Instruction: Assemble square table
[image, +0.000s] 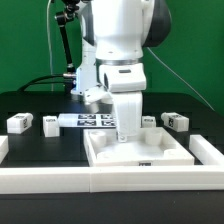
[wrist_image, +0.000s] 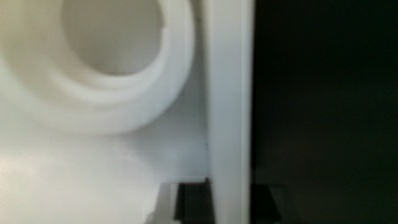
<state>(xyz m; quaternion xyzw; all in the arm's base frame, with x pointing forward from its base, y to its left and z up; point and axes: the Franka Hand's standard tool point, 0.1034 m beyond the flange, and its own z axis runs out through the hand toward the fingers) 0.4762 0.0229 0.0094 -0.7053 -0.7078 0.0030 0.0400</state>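
exterior view, dial centred on the square top (image: 112, 156). the top lies flat on the black table (image: 30, 105), raised rim up, low in the middle of the picture. the long white rail (image: 60, 182) runs past it at 6 o'clock, touching or just beside its near edge.

the arm (image: 120, 40) comes straight down from 12 o'clock. the gripper (image: 127, 134) stands upright over the top's far edge, tips at or just inside the rim. jaws look drawn together. cannot tell whether anything is pinched between them.

legs, all apart from the top:
- one leg (image: 20, 122) far out at 9 to 10 o'clock
- second leg (image: 50, 124) nearer in, same bearing
- third leg (image: 150, 122) at 12 to 1 o'clock, just beside the gripper
- fourth leg (image: 176, 121) at 1 to 2 o'clock

the marker board (image: 88, 120) lies flat at 10 to 11 o'clock, between the second leg and the gripper.

wrist view: blurred and very close. white surface with a round recess (wrist_image: 107, 50). a straight white band (wrist_image: 226, 100) divides it from black. dark fingertips (wrist_image: 192, 205) are just visible at the frame's edge.
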